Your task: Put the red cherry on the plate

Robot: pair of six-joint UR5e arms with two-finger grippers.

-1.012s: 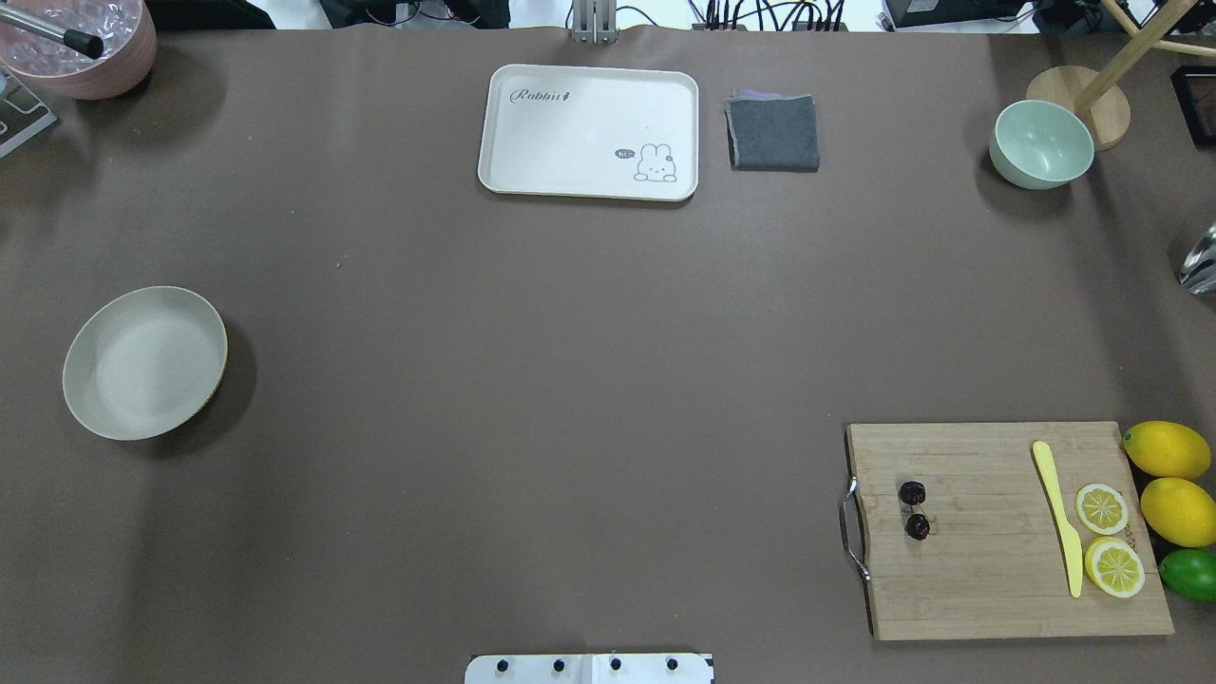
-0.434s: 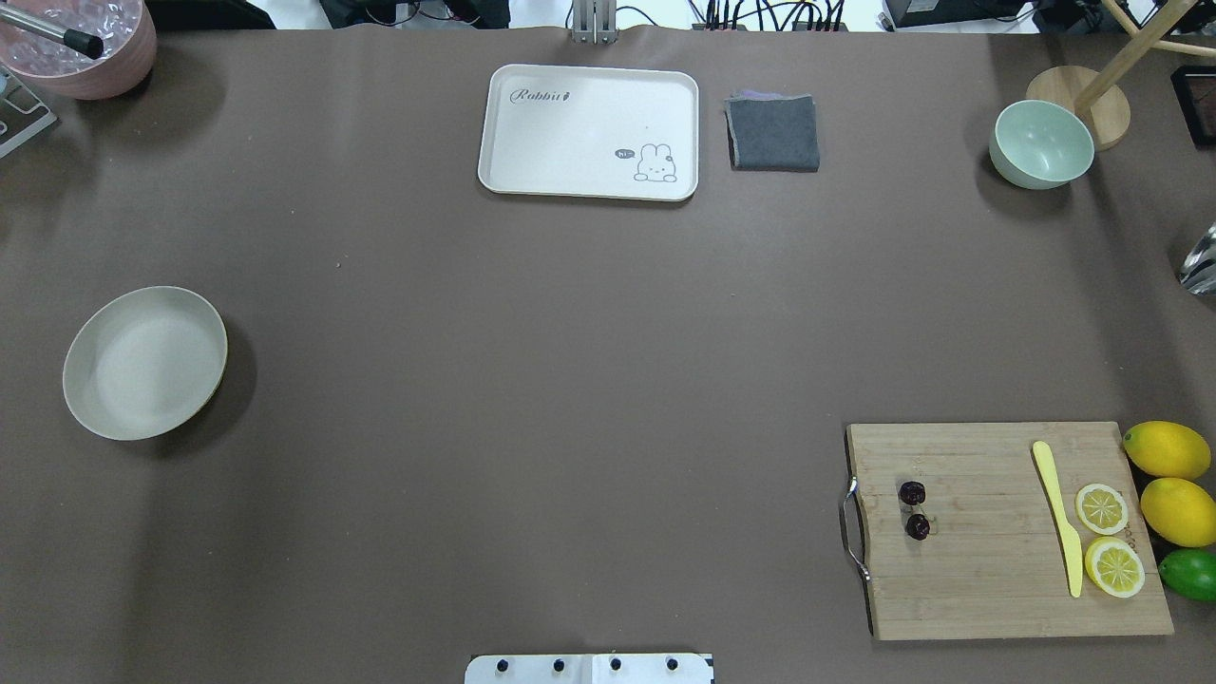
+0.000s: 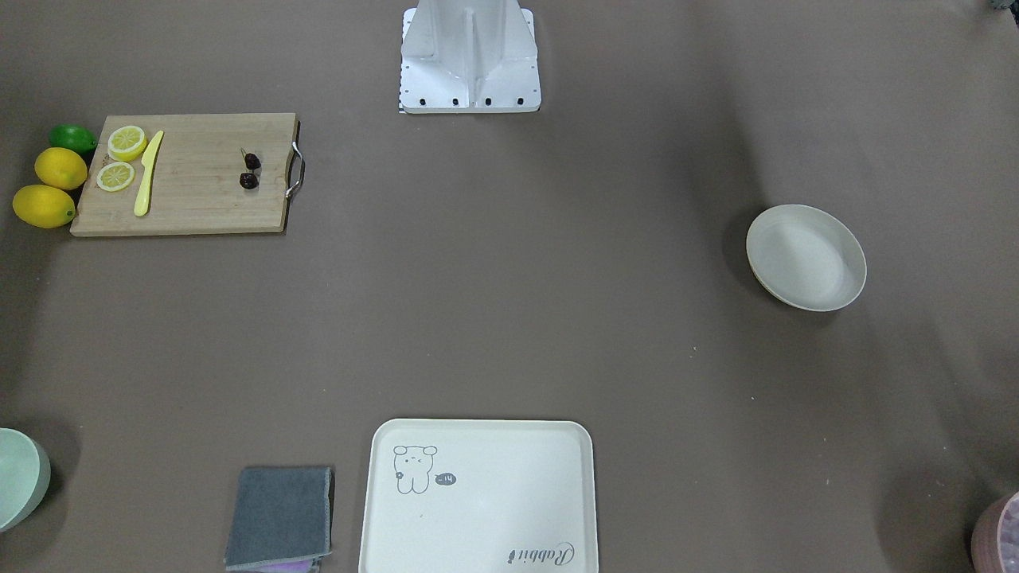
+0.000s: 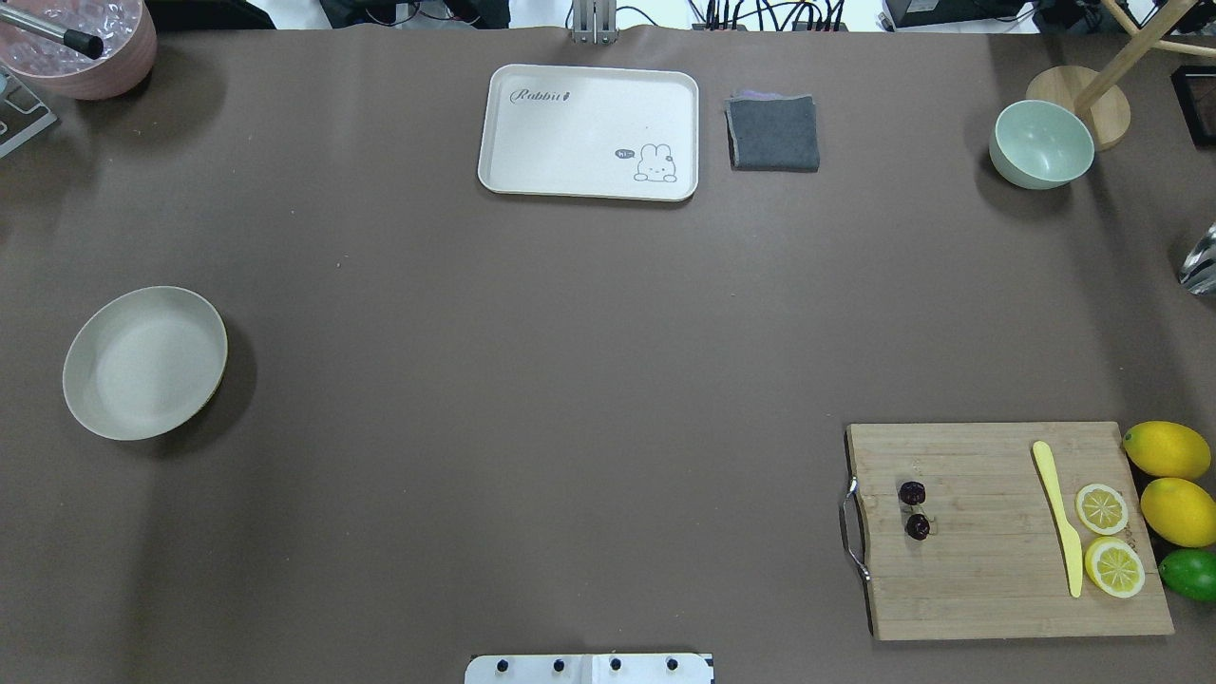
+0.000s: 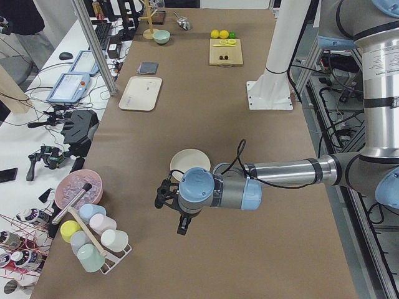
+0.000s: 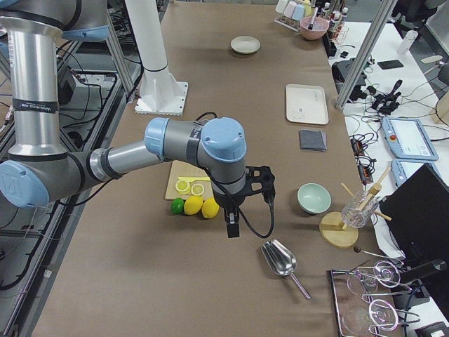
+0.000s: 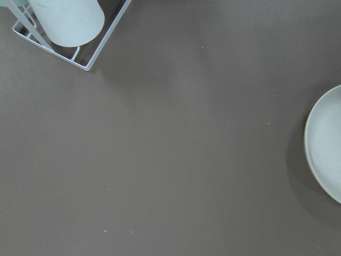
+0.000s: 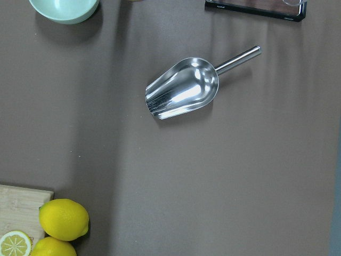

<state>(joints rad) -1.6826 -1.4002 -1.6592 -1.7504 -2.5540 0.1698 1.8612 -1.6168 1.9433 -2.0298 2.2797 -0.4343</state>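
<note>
Step in hand: reach for cherry; nothing is picked up.

Cherry (image 4: 912, 493): lower right of overhead view, lying on board (image 4: 988, 560) near its handle end. Two dark fruits, thin stems joined.
Plate (image 4: 142, 366): mid left of the same view, bare, well apart from cherry, with the whole table width between.

R gripper (image 6: 232, 228): hangs off the board's lemon end, above bare table near scoop (image 8: 184, 88). Open or closed: can't tell, side view only.
L gripper (image 5: 181, 225): hangs beside plate. Same, can't tell.

How to do it well (judgement): R arm is the nearer one. Come straight down over one fruit with fingers across it and close gently. It's tiny, round and likely to roll or squirt out. Lift clear before traversing, since the 2nd fruit dangles on its stem. Long carry to plate; R reach may fall short, so handover poss.

Around: knife (image 4: 1059, 518), lemon slices (image 4: 1102, 508), lemons (image 4: 1167, 449), lime (image 4: 1189, 574) at board's right end, all well apart from cherry. Tray (image 4: 589, 133), cloth (image 4: 772, 133), bowl (image 4: 1042, 142) along top. The only near obstruction is the board handle (image 4: 852, 532).
</note>
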